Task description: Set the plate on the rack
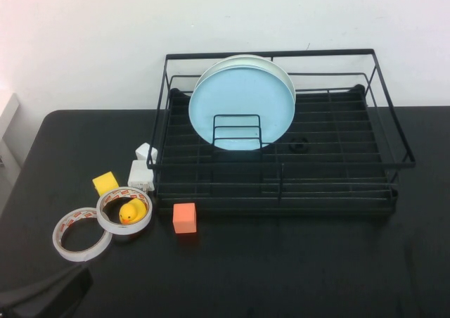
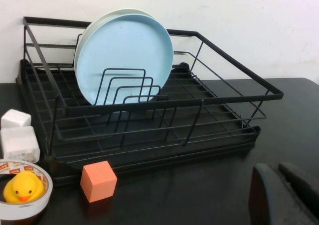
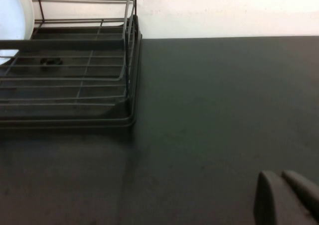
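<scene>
The pale light-blue plate [image 1: 241,107] stands upright on edge in the black wire rack [image 1: 330,164], leaning among the upright dividers at the rack's back left. A cream-white plate [image 1: 271,63] stands right behind it. The blue plate [image 2: 124,60] and the rack [image 2: 219,98] also show in the left wrist view. My left gripper [image 2: 276,168] is shut and empty, high over the table in front of the rack; its arm [image 1: 42,293] shows at the front left corner. My right gripper [image 3: 279,174] is shut and empty over bare table to the right of the rack [image 3: 75,80].
Left of the rack lie two white blocks [image 1: 142,167], a yellow block [image 1: 105,183], two tape rolls [image 1: 81,233], one with a yellow rubber duck [image 1: 131,211] inside. An orange cube [image 1: 184,217] sits at the rack's front edge. The black table [image 1: 295,269] ends at a white wall.
</scene>
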